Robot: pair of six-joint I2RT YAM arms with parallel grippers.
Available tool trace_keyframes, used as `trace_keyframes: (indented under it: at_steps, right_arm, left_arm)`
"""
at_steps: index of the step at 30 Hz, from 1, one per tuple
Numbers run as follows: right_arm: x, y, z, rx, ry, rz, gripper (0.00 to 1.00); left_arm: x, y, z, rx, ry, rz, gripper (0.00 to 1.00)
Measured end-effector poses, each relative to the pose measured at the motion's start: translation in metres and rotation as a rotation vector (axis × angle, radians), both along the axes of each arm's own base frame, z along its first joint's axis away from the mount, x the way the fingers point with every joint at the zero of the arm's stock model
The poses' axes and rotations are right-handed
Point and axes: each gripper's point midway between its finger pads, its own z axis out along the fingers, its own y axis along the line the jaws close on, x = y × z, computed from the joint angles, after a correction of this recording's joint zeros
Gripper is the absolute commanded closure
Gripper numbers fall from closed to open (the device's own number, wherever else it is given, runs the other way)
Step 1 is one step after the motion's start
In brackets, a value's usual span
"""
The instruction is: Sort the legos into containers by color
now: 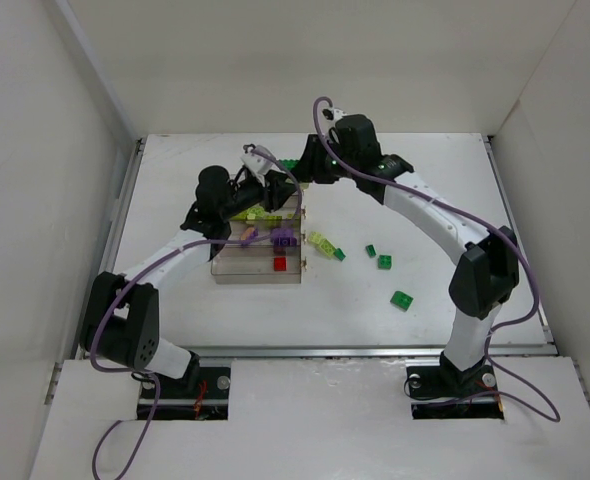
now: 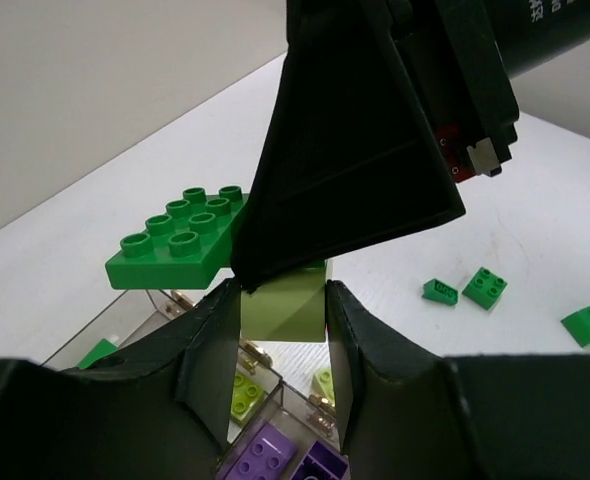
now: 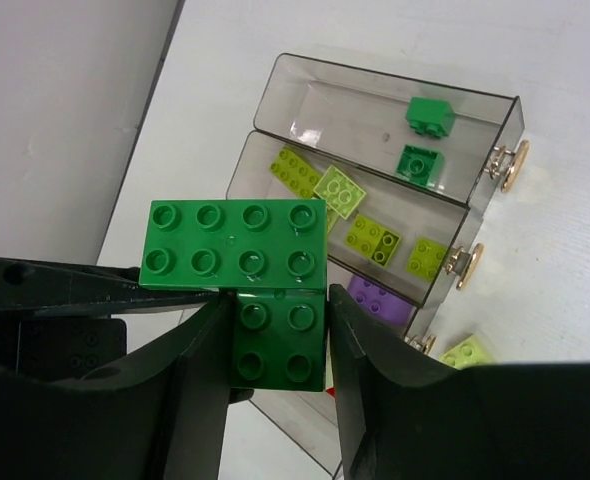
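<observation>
Over the tray [image 3: 495, 110], the left gripper [image 2: 283, 295] is clamped on a yellow-green brick [image 2: 283, 320]. The right gripper [image 3: 278, 300] is clamped on a dark green brick [image 3: 280, 345], with a wider green brick [image 3: 235, 245] against it. Loose green bricks [image 1: 402, 299] lie on the bench [image 1: 445, 190], right of the tray.
</observation>
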Motion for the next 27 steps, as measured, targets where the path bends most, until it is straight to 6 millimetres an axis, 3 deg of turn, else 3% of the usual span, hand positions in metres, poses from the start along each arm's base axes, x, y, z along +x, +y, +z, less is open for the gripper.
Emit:
trace_keyframes:
  at_steps: [4,10,15,18,22,27]
  right_arm:
    - [0.003,-0.005,-0.002,-0.012,0.003,-0.029,1.0]
    - [0.03,-0.031,0.008,-0.009,-0.038,-0.132,1.0]
    - [0.039,-0.041,0.014,-0.006,-0.054,-0.168,1.0]
    - [0.04,-0.043,0.013,-0.009,-0.054,-0.176,1.0]
    - [0.042,-0.048,0.004,-0.035,-0.05,-0.191,1.0]
    - [0.041,-0.056,-0.012,-0.104,-0.055,-0.188,1.0]
  left_arm:
    - [-0.002,0.001,-0.012,0.065,-0.007,-0.01,1.0]
    - [-0.017,0.011,-0.063,0.195,0.114,-0.027,1.0]
    - [-0.017,0.017,-0.073,0.214,0.139,-0.002,1.0]
    - [-0.005,0.033,-0.076,0.201,0.171,0.092,1.0]
    - [0.027,0.064,-0.075,0.207,0.182,0.27,1.0]
    - [0.062,0.085,-0.072,0.263,0.164,0.363,1.0]
